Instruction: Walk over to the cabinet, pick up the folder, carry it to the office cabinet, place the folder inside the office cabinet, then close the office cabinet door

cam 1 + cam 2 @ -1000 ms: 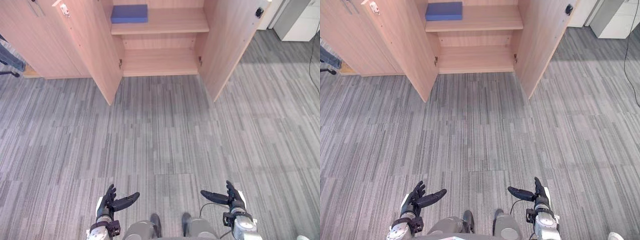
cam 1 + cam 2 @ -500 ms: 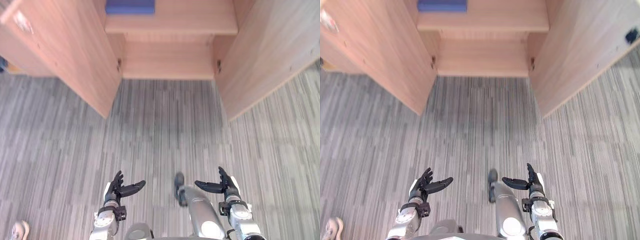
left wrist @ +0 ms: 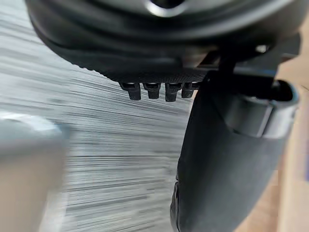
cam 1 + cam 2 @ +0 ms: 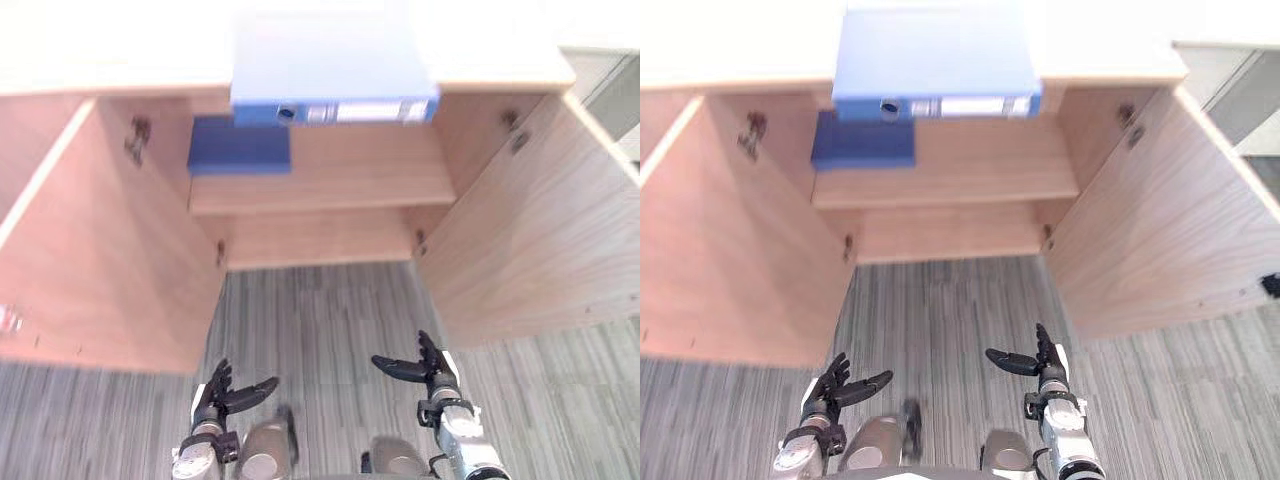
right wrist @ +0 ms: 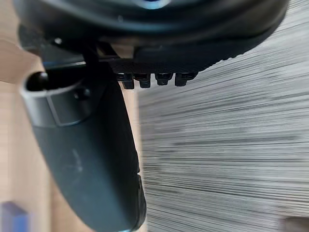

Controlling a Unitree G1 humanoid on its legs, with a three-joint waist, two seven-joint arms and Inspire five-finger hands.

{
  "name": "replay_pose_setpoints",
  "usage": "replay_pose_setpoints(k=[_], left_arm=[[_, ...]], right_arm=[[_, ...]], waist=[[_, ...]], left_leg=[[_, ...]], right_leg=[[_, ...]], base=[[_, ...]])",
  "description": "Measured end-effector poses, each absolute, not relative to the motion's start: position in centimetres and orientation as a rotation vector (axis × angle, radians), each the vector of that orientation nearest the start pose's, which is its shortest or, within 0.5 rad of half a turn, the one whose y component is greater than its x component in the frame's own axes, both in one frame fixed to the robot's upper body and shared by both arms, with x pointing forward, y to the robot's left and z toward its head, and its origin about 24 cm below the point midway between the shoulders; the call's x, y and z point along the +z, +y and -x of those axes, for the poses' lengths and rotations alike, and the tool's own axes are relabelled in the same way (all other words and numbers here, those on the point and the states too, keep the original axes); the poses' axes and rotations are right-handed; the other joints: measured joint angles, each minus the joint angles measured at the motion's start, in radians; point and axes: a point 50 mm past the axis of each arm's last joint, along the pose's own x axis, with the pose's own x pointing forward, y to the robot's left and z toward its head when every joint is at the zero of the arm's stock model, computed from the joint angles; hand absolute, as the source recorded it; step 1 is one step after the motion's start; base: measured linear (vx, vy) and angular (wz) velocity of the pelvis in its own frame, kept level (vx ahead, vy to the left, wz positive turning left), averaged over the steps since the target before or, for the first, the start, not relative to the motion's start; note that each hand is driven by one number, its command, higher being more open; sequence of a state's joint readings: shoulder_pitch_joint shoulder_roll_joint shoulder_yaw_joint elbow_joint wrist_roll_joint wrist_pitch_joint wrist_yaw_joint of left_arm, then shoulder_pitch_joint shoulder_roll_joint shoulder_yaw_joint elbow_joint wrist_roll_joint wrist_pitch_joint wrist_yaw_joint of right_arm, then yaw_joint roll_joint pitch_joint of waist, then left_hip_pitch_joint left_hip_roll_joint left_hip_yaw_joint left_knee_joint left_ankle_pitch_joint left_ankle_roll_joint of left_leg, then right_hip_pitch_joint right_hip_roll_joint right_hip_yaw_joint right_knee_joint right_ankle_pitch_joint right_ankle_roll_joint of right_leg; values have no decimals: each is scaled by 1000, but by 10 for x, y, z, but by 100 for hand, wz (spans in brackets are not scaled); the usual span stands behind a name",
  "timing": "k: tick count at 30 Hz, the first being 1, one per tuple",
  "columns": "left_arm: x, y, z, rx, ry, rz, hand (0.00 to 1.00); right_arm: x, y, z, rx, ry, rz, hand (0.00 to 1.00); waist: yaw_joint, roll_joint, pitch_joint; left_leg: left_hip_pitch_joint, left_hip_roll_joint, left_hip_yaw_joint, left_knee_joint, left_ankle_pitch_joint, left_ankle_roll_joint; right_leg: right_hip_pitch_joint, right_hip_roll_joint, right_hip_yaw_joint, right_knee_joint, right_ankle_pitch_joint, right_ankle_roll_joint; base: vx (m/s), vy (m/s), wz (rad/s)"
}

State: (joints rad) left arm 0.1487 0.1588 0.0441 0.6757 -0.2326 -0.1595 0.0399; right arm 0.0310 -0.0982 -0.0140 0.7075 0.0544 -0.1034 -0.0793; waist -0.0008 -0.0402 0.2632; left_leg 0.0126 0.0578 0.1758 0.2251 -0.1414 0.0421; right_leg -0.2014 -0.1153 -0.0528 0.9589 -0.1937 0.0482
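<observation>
Two open cabinet doors (image 4: 110,260), striped grey carpet (image 4: 320,320), folder (image 4: 330,70) on top.

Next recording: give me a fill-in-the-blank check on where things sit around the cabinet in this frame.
1. The light blue folder lies on ___ of the cabinet.
2. Both doors of the cabinet stand ___.
3. The dark blue flat item lies on the shelf, at the robot's ___ end of it.
4. The left hand and the right hand, fingers relaxed, hold ___.

Missing words: top; open; left; nothing.
</observation>
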Motion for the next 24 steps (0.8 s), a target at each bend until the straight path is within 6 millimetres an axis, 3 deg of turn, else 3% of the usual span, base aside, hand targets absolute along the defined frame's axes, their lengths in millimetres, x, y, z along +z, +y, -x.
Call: replay_pose_setpoints(k=[2,3,4,5,6,7,11,14,15,19,24], left_arm=[[-106,222,-157,265,622,60,100],[-106,223,-157,274,620,66,100],[-106,224,-156,282,622,68,100],[-106,227,-154,289,626,62,100],[-111,222,-152,289,648,79,100],[-115,213,-153,284,670,104,100],[-117,193,-156,243,667,145,100],[-116,188,-156,212,658,146,100],[-114,188,-156,212,650,147,100],[-114,197,-150,245,654,133,100],[-90,209,-148,274,536,94,100]], right_arm=[[-105,-190,-185,-137,641,74,100],[-107,-190,-182,-134,655,74,100],[-109,-191,-178,-136,665,75,100],[-112,-193,-172,-142,682,76,100],[-118,-200,-158,-157,730,100,100],[-121,-208,-160,-172,765,128,100],[-120,-217,-158,-216,767,128,100],[-118,-219,-157,-239,749,110,100],[-116,-219,-159,-242,728,107,100],[-120,-217,-153,-246,751,94,100],[-128,-220,-132,-279,813,80,100]], waist=[[-3,24,11],[-14,30,8],[-24,29,2],[-29,19,-10],[-36,19,-21],[-34,43,-30],[-39,48,-27],[-14,49,-29],[-14,65,-38],[-5,72,-62],[7,76,-68]], left_leg=[[64,38,-2,-24,0,0],[84,61,-9,-14,-3,-5],[94,72,-23,2,-24,-39],[98,64,-34,18,-49,-79],[114,73,-61,61,-113,-138],[90,89,-100,87,-129,-139],[-6,87,-91,205,-108,-156],[-67,96,-4,206,-107,-118],[-87,98,6,115,-35,-101],[-39,55,14,-26,2,-90],[30,27,7,-126,33,-84]], right_leg=[[-81,36,-62,-116,-67,-32],[-118,67,-70,-290,-68,-30],[-122,88,-61,-495,-20,-26],[-105,87,-44,-661,90,-35],[-87,82,-33,-761,305,-63],[-91,98,-30,-738,277,-82],[-13,89,-80,-733,200,-96],[76,81,-104,-769,175,-86],[77,84,-109,-768,167,-69],[104,64,-99,-859,211,-30],[161,58,-112,-918,226,-22]], base=[[509,-154,3],[497,-209,21],[514,-223,35],[546,-256,56],[589,-236,41],[549,-227,35],[263,-123,39],[101,-10,27],[30,41,10],[69,128,5],[60,50,7]])
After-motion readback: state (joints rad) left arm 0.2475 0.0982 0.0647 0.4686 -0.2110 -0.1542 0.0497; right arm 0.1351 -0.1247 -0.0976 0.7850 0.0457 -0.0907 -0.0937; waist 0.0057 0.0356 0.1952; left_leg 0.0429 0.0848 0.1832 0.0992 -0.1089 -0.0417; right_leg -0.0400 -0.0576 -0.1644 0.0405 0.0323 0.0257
